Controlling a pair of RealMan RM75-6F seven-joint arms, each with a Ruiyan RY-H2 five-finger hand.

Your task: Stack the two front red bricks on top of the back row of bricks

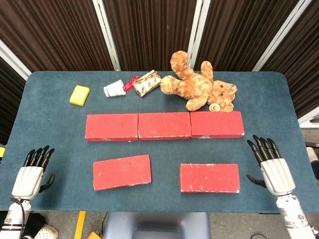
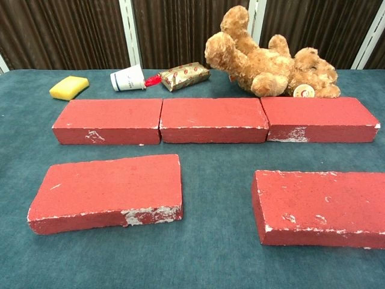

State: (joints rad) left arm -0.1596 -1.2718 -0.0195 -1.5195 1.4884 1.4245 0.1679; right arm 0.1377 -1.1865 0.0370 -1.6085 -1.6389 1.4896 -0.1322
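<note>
While left hand (image 1: 31, 175) idles, front-left brick (image 1: 122, 172) beside.

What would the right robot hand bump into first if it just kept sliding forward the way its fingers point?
Probably nothing on the table. The right robot hand points toward the far edge, slightly leftward, and that line seems to pass just right of the right back-row brick. It might graze that brick's right end; depth is hard to judge here.
</note>
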